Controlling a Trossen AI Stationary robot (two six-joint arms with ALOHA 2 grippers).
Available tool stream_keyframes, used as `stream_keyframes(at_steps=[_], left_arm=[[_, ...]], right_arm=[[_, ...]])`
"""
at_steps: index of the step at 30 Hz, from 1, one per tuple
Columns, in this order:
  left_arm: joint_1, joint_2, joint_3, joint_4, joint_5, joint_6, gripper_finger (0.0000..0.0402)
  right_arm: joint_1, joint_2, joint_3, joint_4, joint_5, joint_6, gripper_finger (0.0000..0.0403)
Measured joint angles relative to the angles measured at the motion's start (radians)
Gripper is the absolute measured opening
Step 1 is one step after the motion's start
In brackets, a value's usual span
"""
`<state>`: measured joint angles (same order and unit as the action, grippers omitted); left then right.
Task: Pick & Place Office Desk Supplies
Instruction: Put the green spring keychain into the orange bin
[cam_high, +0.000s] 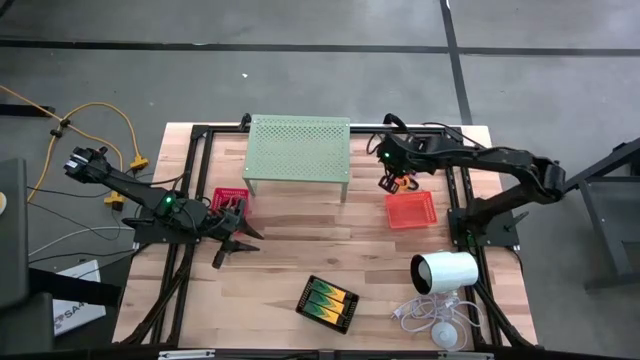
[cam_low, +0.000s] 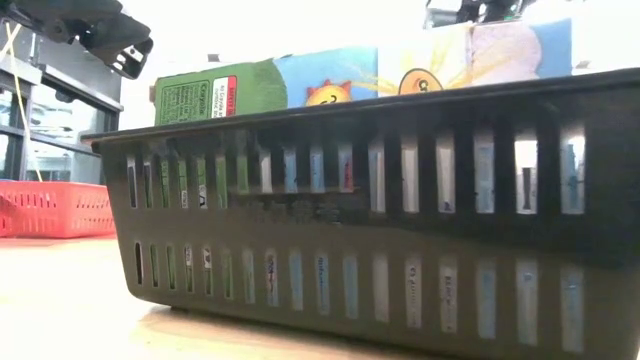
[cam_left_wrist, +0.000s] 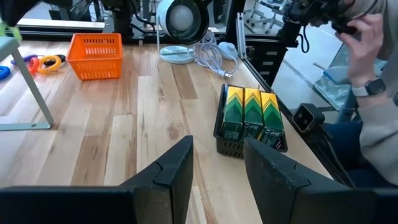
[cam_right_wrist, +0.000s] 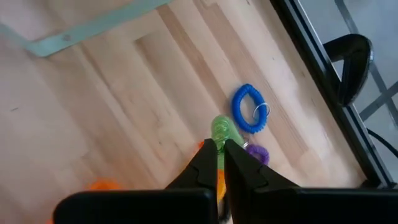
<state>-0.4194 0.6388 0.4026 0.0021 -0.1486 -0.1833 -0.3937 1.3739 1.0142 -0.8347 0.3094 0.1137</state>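
My right gripper (cam_right_wrist: 218, 148) hangs above the table's far right, between the pale green stand (cam_high: 298, 150) and the orange-red mesh tray (cam_high: 411, 210). It is shut on a green coil loop (cam_right_wrist: 221, 129). Below it, a blue ring (cam_right_wrist: 249, 109) and a purple ring (cam_right_wrist: 258, 153) lie flat on the wood. My left gripper (cam_left_wrist: 217, 158) waits at the left, open with nothing between its fingers, beside a pink-red tray (cam_high: 229, 197). A black tray (cam_high: 327, 302) holding crayon boxes rests on its base near the front edge. My right gripper pinches the green coil loop between its two fingertips, at the loop's near part (cam_right_wrist: 219, 138). The fingers slant steeply down from above. The loop sticks out beyond the tips, lifted clear of the table.
A white cylinder (cam_high: 445, 272) with its white cable (cam_high: 430, 315) lies at the front right. The black frame rails (cam_high: 462, 190) run along the table's sides. A person (cam_left_wrist: 373, 74) stands beyond the table's edge. Bare wood lies in the middle (cam_high: 320, 240).
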Motion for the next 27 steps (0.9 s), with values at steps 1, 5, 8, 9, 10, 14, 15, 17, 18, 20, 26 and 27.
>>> stream_keyframes(at_steps=[1,5,8,9,10,14,15,17,18,20,26,27], left_arm=[[0.0,0.0,0.0,0.0,0.0,0.0,0.0136],[0.0,0.0,0.0,0.0,0.0,0.0,0.0136],[0.0,0.0,0.0,0.0,0.0,0.0,0.0136],[0.0,0.0,0.0,0.0,0.0,0.0,0.0136],[0.0,0.0,0.0,0.0,0.0,0.0,0.0136],[0.0,0.0,0.0,0.0,-0.001,0.0,0.0136],[0.0,0.0,0.0,0.0,-0.001,0.0,0.0136],[0.0,0.0,0.0,0.0,-0.001,0.0,0.0136],[0.0,0.0,0.0,0.0,-0.001,0.0,0.0136],[0.0,0.0,0.0,0.0,-0.001,0.0,0.0136],[0.0,0.0,0.0,0.0,-0.005,0.0,0.0136],[0.0,0.0,0.0,0.0,-0.005,0.0,0.0136]], right_arm=[[0.013,-0.014,0.0,-0.014,0.004,0.015,0.0003],[0.069,-0.058,0.0,-0.074,0.006,0.096,0.0003],[0.122,-0.09,0.0,-0.126,0.007,0.171,0.0003],[0.141,-0.097,0.0,-0.144,0.006,0.196,0.0003],[0.16,-0.102,0.0,-0.163,0.006,0.223,0.0003],[0.244,-0.114,0.0,-0.227,0.003,0.338,0.0003],[0.265,-0.116,0.0,-0.243,0.003,0.367,0.0003],[0.305,-0.117,0.0,-0.27,0.002,0.428,0.0003],[0.325,-0.117,0.0,-0.279,0.002,0.46,0.0003],[0.364,-0.117,0.0,-0.3,0.001,0.523,0.0003],[0.438,-0.117,0.0,-0.335,-0.007,0.657,0.0003],[0.442,-0.116,0.0,-0.335,-0.013,0.669,0.0003]])
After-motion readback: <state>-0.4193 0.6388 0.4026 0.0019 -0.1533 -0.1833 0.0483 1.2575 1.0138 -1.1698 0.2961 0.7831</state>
